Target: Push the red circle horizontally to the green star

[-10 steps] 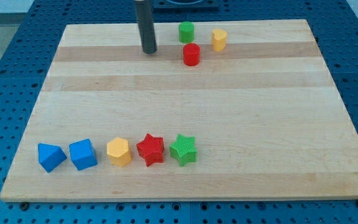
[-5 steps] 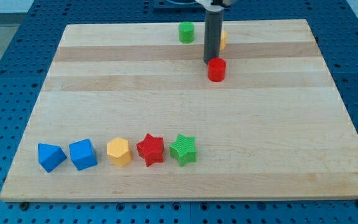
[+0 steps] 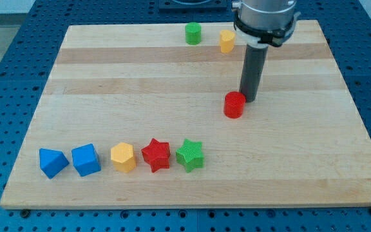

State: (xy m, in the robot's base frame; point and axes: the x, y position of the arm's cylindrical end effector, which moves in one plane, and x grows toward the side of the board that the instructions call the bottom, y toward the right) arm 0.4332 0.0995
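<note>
Wood board [image 3: 108, 96]: my tip [image 3: 247, 99] touching red circle [image 3: 234, 105].

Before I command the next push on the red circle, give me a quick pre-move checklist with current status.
1. My tip in view: ok, just up-right of the red circle.
2. Tip touching the circle: cannot tell; they look adjacent.
3. Circle level with the green star: not ok, it sits higher in the view and to the star's right.
4. Path toward the star: ok, bare board between them.
5. Bystanders: ok, the red star lies beyond the green star, on its left.
</note>
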